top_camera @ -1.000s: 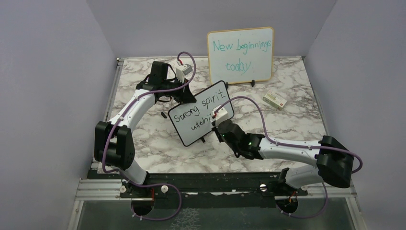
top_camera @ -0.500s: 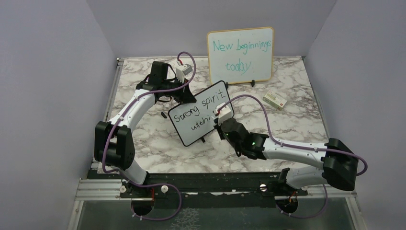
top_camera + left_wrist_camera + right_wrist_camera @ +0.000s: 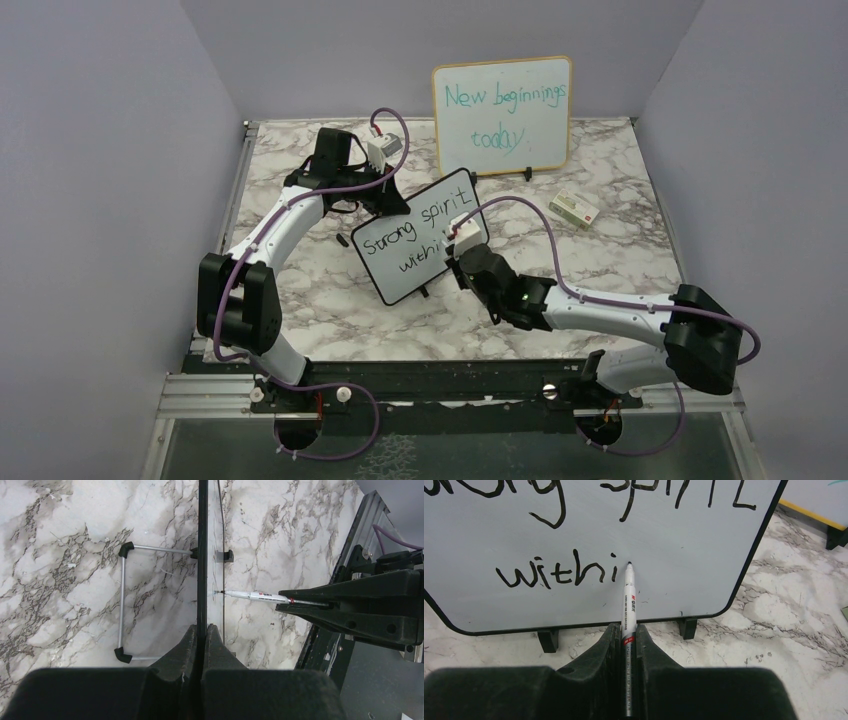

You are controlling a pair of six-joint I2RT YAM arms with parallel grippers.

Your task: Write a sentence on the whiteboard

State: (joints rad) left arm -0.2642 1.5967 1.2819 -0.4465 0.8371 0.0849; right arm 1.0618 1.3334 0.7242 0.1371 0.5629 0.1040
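Observation:
The whiteboard [image 3: 415, 245], small and black-framed, stands tilted in mid-table with black handwriting "Strong spirit / withi". My left gripper [image 3: 386, 203] is shut on its top edge; the left wrist view shows the board [image 3: 202, 555] edge-on, pinched between the two fingers of that gripper [image 3: 201, 626]. My right gripper [image 3: 626, 626] is shut on a white marker [image 3: 629, 595]. The marker's black tip sits against the board face [image 3: 574, 530], just right of the dot of the "i". From above, the right gripper [image 3: 455, 252] is at the board's lower right part.
A larger wood-framed board [image 3: 503, 115] with teal writing stands at the back. A small box [image 3: 574, 208] lies to the right of the whiteboard. A thin metal wire stand [image 3: 122, 602] rests on the marble behind the board. Grey walls close in both sides.
My right gripper with the marker has shifted slightly up and to the right along the board. The writing looks the same. The left arm has not moved.

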